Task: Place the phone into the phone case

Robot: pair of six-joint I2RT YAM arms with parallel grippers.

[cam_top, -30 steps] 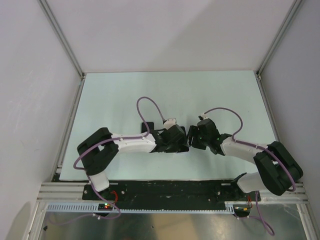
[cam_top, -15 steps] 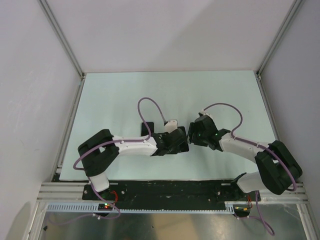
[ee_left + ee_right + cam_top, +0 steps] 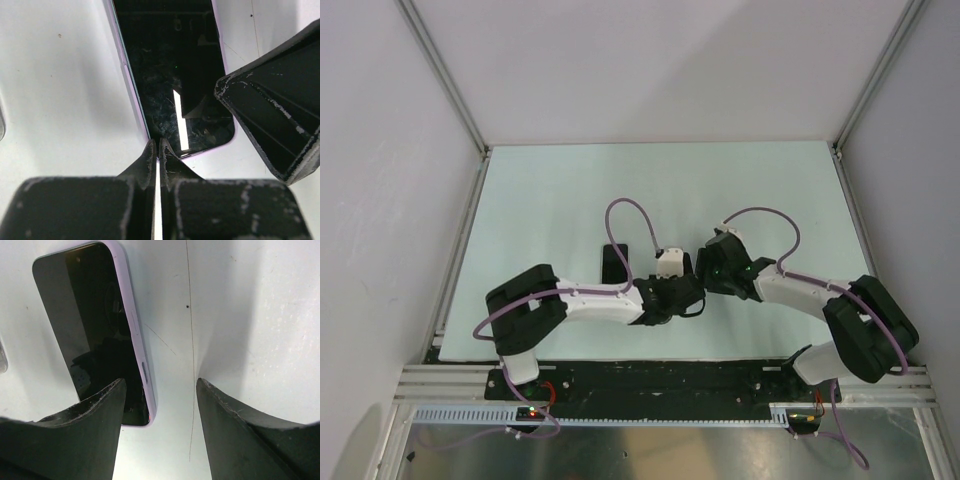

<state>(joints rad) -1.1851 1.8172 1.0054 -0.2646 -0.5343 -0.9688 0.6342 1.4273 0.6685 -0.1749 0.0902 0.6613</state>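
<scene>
Left pincer (image 3: 158,148) pinched together at phone (image 3: 170,75)

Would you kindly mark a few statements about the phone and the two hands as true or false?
1. The phone lies screen up on the table. True.
2. The right hand is shut on the phone. False: it is open and grips nothing.
3. The left hand is shut, its tips near one end of the phone. True.
4. The phone's screen is lit and shows a picture. False: it is black, with only reflections.
5. The phone's edge is bright green. False: it is pale lavender.
</scene>
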